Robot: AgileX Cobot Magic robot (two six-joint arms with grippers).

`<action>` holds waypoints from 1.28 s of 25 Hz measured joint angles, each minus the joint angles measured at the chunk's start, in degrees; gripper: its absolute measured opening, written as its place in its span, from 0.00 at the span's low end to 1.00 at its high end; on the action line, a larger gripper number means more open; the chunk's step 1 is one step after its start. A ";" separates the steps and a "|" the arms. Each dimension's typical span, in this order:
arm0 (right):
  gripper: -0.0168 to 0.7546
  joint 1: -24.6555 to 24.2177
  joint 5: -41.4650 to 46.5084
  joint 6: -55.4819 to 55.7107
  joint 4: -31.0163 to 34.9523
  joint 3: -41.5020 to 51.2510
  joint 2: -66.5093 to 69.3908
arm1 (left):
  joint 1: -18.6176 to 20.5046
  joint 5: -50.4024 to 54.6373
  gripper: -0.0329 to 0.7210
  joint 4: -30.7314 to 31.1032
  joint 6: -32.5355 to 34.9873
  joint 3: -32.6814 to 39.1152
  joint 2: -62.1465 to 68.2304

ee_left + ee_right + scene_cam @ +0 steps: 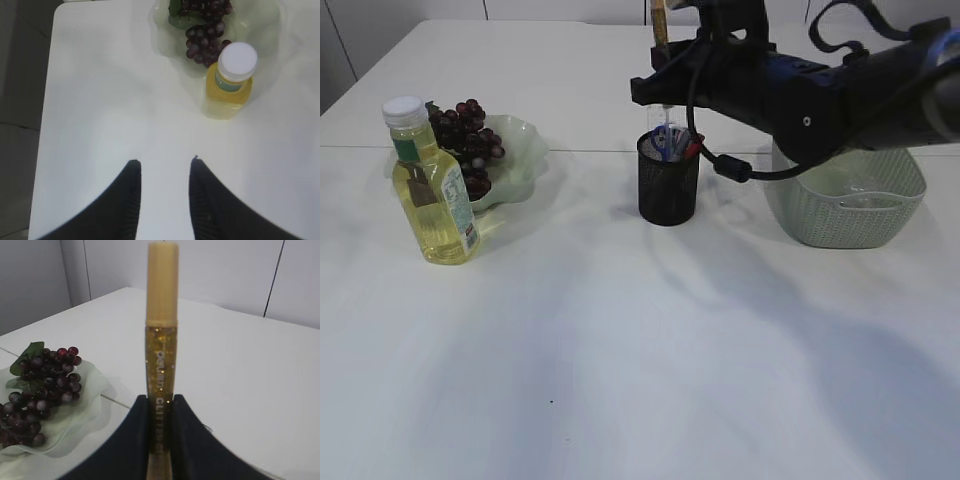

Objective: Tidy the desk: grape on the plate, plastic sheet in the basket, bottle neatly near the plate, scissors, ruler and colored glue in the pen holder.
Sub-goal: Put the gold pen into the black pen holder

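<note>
My right gripper (160, 399) is shut on a gold glitter glue tube (161, 340) and holds it upright above the black mesh pen holder (669, 186); the tube's top shows in the exterior view (660, 22). The holder has pens or similar items in it. The grapes (467, 142) lie on the pale green plate (523, 160). The bottle (431, 183) of yellow liquid with a white cap stands upright just in front of the plate. My left gripper (165, 161) is open and empty above the table, short of the bottle (230, 82). Scissors and ruler cannot be made out.
A pale green woven basket (850, 205) stands at the right, partly behind my right arm, with something clear inside. The table's left edge (50, 100) shows in the left wrist view. The grapes and plate also show in the right wrist view (45, 385).
</note>
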 joint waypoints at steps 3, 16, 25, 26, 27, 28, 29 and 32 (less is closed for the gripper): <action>0.15 0.00 0.00 0.00 0.83 -1.61 2.56 | 0.00 0.00 0.36 0.81 0.00 0.00 0.00; 0.15 -0.08 -2.01 0.00 6.17 -5.41 9.08 | 0.00 -0.22 0.36 1.88 0.00 0.00 0.00; 0.15 -0.08 0.41 0.00 7.68 -6.97 10.41 | 0.00 -0.35 0.36 2.62 0.00 0.00 0.00; 0.15 -0.08 0.41 -0.14 7.77 -6.97 10.41 | 0.00 -0.35 0.36 2.62 0.00 0.00 0.00; 0.15 -0.08 0.41 -0.38 7.77 -6.97 10.41 | 0.00 -0.39 0.36 2.62 0.00 0.00 0.00; 0.15 -0.08 0.41 -0.65 7.77 -7.06 10.50 | 0.00 -0.39 0.36 2.74 0.00 0.00 0.00; 0.16 -0.08 0.41 -0.79 7.77 -7.06 10.63 | 0.00 -0.48 0.36 2.74 0.00 0.00 0.00; 0.16 -0.08 -0.08 -1.28 7.77 -7.06 11.39 | 0.00 -0.48 0.36 2.74 0.00 0.00 0.00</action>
